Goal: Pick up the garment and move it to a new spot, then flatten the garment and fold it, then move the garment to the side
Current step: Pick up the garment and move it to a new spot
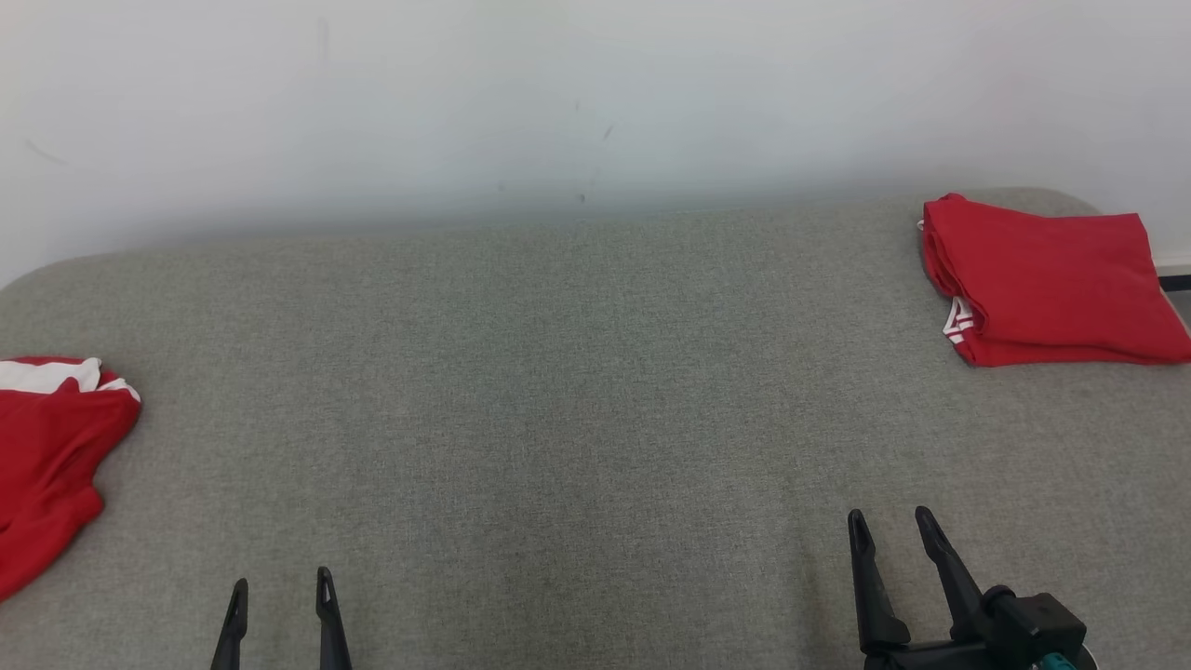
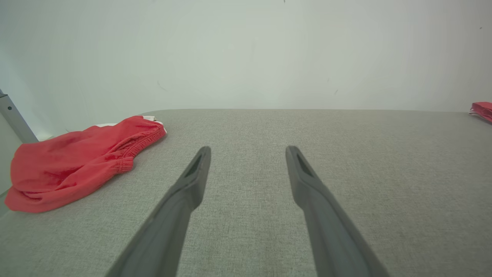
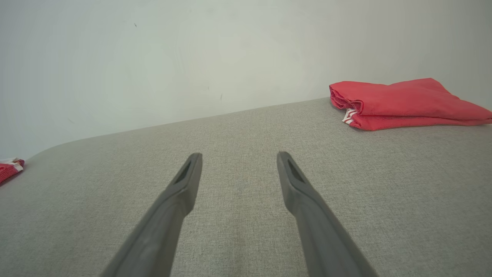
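I'm holding left gripper [image 1: 282,579], right gripper [image 1: 889,514] spread, empty over grey table [image 1: 577,400]: folded garment [image 1: 1051,288] lying parked far right, crumpled garment [image 1: 46,447] seemingly awaiting pickup left.

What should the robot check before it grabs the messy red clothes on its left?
1. Left hand open and holding nothing: ok.
2. Right hand open and holding nothing: ok.
3. Crumpled red garment in sight at the left edge of the grey surface: ok.
4. Room in the middle of the grey surface to spread it flat: ok.
5. Folded red garment lies apart, far right by the wall: ok.
6. Whole crumpled red garment rests on the surface: cannot tell, the head view cuts it off.
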`<state>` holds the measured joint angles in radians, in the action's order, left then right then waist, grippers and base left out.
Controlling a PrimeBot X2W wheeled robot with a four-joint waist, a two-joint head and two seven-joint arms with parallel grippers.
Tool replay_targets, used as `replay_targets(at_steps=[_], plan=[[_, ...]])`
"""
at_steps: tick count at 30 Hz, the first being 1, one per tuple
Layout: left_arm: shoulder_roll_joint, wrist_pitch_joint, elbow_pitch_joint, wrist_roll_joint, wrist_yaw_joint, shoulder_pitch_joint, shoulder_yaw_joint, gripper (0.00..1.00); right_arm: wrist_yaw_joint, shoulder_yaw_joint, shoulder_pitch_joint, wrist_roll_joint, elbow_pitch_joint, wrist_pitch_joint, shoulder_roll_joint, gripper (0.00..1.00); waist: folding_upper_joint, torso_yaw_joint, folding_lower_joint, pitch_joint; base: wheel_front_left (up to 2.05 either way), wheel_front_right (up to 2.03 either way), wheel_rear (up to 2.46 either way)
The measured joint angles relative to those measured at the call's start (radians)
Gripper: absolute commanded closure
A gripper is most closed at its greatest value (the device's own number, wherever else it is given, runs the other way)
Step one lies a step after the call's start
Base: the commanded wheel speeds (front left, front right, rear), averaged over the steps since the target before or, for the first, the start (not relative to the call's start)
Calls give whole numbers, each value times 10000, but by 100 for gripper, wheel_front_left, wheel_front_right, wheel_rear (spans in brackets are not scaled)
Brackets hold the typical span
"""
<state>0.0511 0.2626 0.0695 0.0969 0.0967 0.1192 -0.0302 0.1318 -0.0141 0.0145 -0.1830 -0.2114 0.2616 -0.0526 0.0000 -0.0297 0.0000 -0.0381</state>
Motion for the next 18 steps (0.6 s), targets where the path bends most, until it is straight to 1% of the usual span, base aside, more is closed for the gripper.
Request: replay_targets(at_steps=[10,18], plan=[[-2,0,-75,-75,46,22,-117,0,0,29,43,-31,-19,0,2,0,0,47,0,13,0,0,0],[-2,0,-23,-180,0,4,-115,0,0,81,66,-90,-75,0,4,0,0,443,0,17,0,0,0]])
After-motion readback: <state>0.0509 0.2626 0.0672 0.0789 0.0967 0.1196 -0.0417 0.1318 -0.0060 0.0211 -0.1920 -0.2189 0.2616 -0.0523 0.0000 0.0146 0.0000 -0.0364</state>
